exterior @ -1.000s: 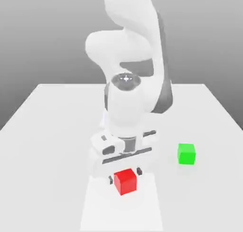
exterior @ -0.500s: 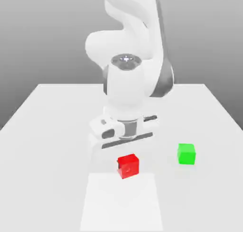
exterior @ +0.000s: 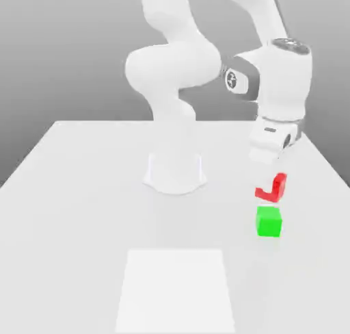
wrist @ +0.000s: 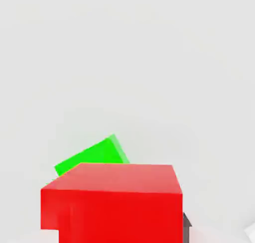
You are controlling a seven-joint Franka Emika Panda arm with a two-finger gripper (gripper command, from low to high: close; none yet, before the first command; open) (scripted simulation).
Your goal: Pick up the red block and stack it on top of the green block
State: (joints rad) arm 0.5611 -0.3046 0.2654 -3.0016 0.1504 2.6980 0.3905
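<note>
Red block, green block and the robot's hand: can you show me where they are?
red block (wrist: 112,202), hand view, on its big front face.
green block (exterior: 268,222), exterior view, on its front face.
gripper (exterior: 268,187), exterior view, at its tip, where the jaws clamp the red block.

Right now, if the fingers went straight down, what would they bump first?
Probably the green block: the gripper holds the red block just above it, so red would land on green.

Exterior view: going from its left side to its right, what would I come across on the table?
Round white robot base → small bright green cube with the small bright red cube held just above it.
</note>
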